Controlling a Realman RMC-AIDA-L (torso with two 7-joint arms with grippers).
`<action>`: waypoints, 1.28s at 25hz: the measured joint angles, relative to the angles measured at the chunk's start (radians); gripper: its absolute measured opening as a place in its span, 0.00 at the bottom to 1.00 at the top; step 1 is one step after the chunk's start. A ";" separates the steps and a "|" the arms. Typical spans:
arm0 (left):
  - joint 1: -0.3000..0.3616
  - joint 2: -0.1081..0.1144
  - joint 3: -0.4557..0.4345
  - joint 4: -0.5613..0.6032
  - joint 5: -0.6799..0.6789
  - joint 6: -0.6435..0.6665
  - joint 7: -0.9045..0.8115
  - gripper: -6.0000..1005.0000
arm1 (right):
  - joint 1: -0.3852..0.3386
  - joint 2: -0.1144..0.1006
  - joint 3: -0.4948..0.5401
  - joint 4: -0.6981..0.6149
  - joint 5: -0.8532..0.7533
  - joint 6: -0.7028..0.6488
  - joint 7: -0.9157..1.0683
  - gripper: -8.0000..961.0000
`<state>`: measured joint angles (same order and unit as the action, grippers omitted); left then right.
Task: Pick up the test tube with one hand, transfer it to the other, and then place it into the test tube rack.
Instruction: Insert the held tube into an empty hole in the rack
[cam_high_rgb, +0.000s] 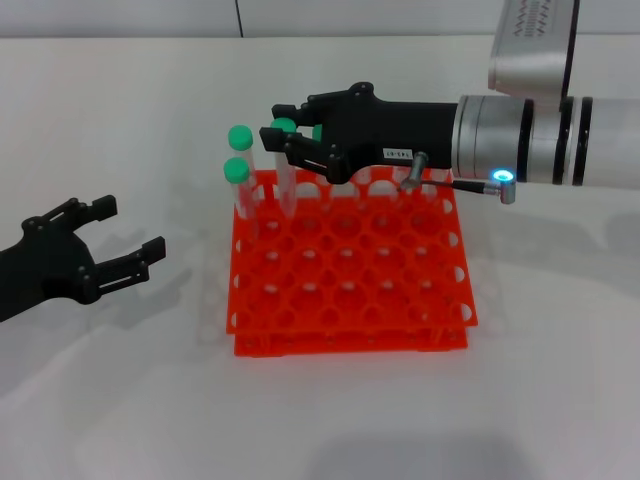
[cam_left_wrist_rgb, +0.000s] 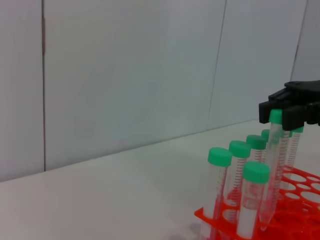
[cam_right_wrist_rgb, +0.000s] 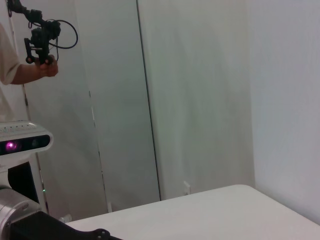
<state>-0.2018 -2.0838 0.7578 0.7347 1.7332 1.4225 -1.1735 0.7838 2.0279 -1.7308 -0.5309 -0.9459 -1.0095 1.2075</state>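
Observation:
My right gripper (cam_high_rgb: 283, 130), black with a white label and a blue wrist light, is shut on the green cap of a test tube (cam_high_rgb: 287, 188). It holds the tube upright over the back left of the orange-red rack (cam_high_rgb: 350, 300). In the left wrist view the same gripper (cam_left_wrist_rgb: 292, 111) holds the tube (cam_left_wrist_rgb: 270, 175) with its tip at the level of the rack's top tier (cam_left_wrist_rgb: 300, 210). My left gripper (cam_high_rgb: 130, 227) is open and empty, low over the table to the left of the rack.
Several other green-capped tubes stand along the rack's back left, such as two at the corner (cam_high_rgb: 238, 190) (cam_left_wrist_rgb: 218, 170). The right wrist view shows a wall, a white table edge (cam_right_wrist_rgb: 210, 210) and a person's hand (cam_right_wrist_rgb: 35, 70) far off.

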 joint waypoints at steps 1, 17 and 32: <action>-0.001 0.000 0.000 0.000 0.000 0.000 0.000 0.89 | 0.000 0.000 -0.002 0.001 0.000 0.001 0.002 0.28; -0.011 0.000 0.000 -0.018 0.000 -0.002 0.002 0.89 | 0.008 0.000 -0.063 0.001 0.007 0.050 0.005 0.28; -0.013 0.001 -0.002 -0.026 0.000 -0.013 0.003 0.89 | 0.032 0.000 -0.120 -0.006 0.031 0.088 0.007 0.28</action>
<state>-0.2152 -2.0831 0.7557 0.7086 1.7334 1.4096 -1.1703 0.8155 2.0279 -1.8503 -0.5372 -0.9147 -0.9213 1.2149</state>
